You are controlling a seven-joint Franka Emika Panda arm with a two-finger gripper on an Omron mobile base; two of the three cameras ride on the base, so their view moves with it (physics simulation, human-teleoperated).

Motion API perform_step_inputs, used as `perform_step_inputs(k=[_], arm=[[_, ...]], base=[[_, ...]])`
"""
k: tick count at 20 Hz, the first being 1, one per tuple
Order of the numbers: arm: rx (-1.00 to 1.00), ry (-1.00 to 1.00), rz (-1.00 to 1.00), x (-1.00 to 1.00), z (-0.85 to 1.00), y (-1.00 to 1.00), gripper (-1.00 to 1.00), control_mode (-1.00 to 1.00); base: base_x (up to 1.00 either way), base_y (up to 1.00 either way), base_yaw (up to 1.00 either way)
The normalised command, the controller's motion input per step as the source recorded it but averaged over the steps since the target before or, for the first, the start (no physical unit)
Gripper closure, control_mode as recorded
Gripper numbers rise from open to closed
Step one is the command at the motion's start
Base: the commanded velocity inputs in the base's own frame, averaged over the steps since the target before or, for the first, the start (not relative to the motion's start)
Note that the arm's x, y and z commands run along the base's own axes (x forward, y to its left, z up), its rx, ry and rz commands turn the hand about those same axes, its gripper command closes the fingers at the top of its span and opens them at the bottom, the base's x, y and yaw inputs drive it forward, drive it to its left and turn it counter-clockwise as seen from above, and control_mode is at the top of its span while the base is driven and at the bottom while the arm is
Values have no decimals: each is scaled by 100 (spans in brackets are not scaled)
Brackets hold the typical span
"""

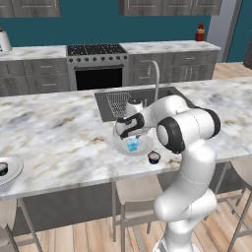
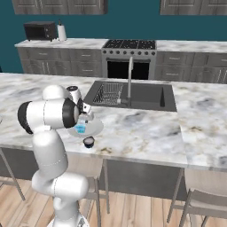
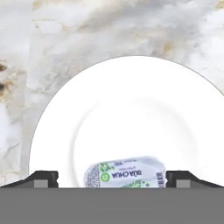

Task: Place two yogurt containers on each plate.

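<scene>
Marbled tabletop [image 1: 59, 133] with a sunken sink [image 2: 146, 95]; behind the sink, a stove [image 1: 96, 64], grey cabinets [image 2: 57, 60], teal wall [image 1: 98, 24]; wooden floor [image 1: 78, 236] below.

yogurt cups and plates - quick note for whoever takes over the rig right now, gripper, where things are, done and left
Gripper: open, over the near plate, holding nothing.
Blue yogurt cup lies on that plate, between the fingertips.
Dark yogurt cup stands on the counter beside the plate, near the front edge.
Far-left plate carries at least one dark cup; it is partly cut off.
Done: one cup on the near plate.
Left: add the dark cup; check the far-left plate.
</scene>
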Motion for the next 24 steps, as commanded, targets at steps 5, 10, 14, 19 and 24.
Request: perform_step_inputs(k=[5,10,14,19,24], arm=[[0,-13,0,-59,50,-6,-100,-100],[0,-3,6,-100,2,-55,-100,-100],[0,0,7,-100,-1,-94,-100,-100],[-3,12,4,-51,-22,-39,-100,-100],[-15,8,0,8,-32,3,-100,-100]], base=[[0,0,0],[0,0,0],[0,0,0],[0,0,0],[0,0,0]])
